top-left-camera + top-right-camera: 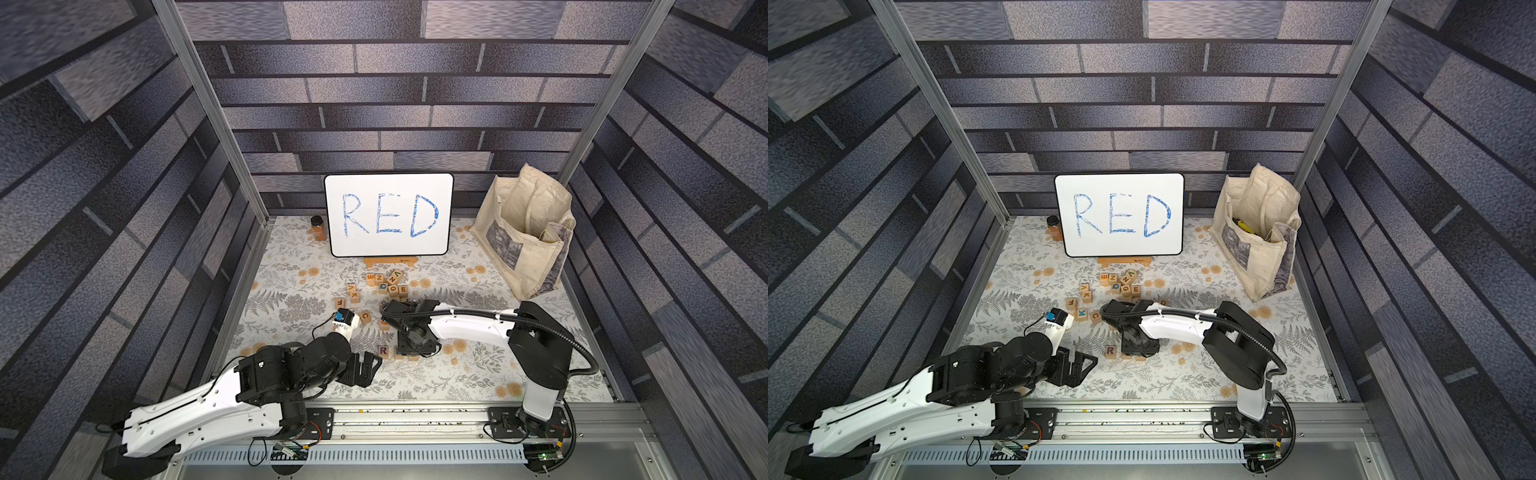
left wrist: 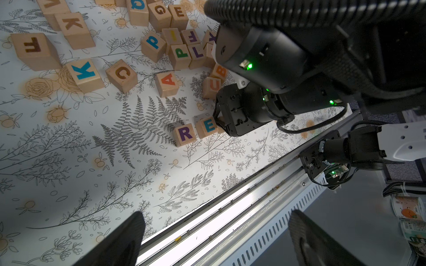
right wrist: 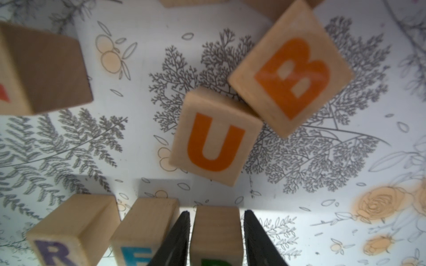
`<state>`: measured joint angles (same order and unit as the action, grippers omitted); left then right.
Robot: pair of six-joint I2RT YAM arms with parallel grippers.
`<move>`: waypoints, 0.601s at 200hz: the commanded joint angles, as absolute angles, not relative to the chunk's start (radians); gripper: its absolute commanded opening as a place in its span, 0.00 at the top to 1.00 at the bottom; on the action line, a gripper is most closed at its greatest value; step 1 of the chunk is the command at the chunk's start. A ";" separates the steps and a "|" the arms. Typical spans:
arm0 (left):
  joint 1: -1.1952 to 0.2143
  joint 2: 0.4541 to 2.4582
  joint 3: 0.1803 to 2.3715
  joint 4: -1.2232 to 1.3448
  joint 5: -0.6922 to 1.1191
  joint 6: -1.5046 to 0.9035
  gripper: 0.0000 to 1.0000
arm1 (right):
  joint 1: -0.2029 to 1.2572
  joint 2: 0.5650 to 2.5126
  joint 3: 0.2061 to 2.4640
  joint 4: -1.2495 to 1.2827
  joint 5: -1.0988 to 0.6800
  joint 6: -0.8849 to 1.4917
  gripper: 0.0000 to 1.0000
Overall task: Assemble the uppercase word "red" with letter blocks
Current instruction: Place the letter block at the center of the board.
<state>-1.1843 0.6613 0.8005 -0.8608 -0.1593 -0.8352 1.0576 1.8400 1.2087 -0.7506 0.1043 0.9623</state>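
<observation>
Found three letter blocks [image 2: 196, 131] in a row near the front edge of the bench [image 2: 69, 161]: purple R [image 2: 184, 134], blue-green E [image 2: 208, 126], then green D [image 3: 216, 244], its letter cut off by the frame edge. Sides close together. Reads R-E-D in the right wrist view, so judged the word "red" as good as laid.

Caught the right tool [image 3: 216, 214] set narrow astride the D, a pad on either side, a sliver of light at one pad. Taken as a loose straddle rather than a clamp, probably to seat the last cube square beside the E.

Noted the left tool [image 2: 216, 214] spread wide and empty near the front rail, likely parked clear.

Read "RED" in blue marker on the whiteboard [image 1: 388, 214] at the back, evidently the model. Read orange U [image 3: 214, 142] and B [image 3: 292, 76] near the row, touching at a corner. Farther off: blue K [image 2: 83, 70], brown C [image 2: 122, 73], red A [image 2: 168, 80]. No brand legible.
</observation>
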 commanded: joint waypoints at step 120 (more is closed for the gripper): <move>-1.149 0.653 0.800 -0.879 -0.137 -0.790 0.00 | 1.046 1.755 1.220 -0.819 0.142 0.953 0.53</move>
<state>-1.1629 0.6556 0.8005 -0.8612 -0.1493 -0.8188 1.0550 1.8088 1.2087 -0.7670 0.1131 0.9565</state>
